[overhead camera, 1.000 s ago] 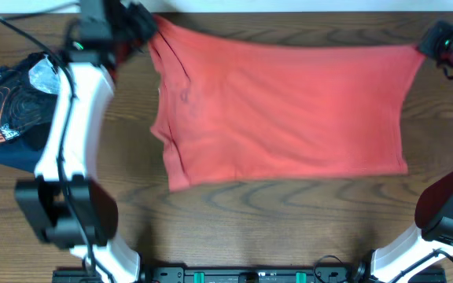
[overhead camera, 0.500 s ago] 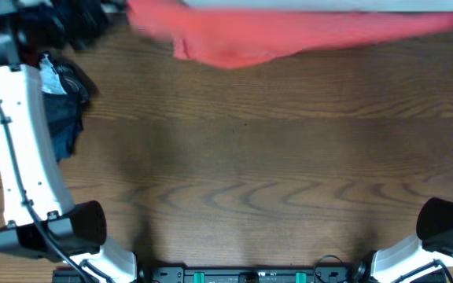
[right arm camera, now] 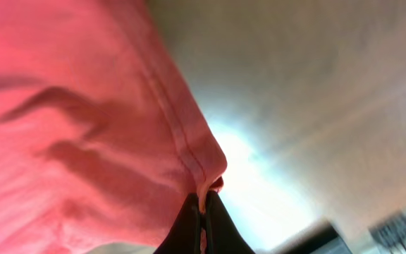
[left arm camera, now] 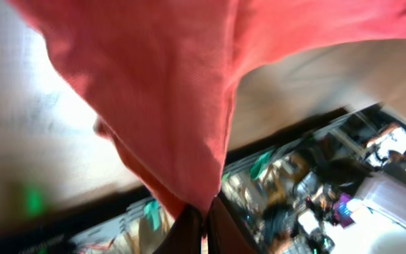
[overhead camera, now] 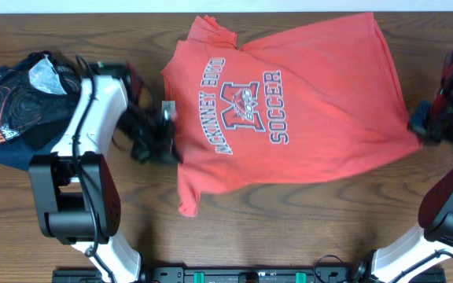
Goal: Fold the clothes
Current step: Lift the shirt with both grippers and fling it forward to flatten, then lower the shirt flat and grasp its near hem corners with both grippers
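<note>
The red-orange T-shirt (overhead camera: pixel 305 94) is spread lettering-up across the far middle of the bench (overhead camera: pixel 250 228). At its left edge the left pincer (overhead camera: pixel 167 134) is clamped tight on the cloth. At its right edge the right pincer (overhead camera: pixel 421 126) is clamped likewise. A dark swirl-print garment (overhead camera: pixel 10 106) lies well left of the shirt.

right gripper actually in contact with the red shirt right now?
Touching. The right wrist view shows the T-shirt's stitched hem pinched between the shut fingertips of the right gripper, with no gap.
</note>
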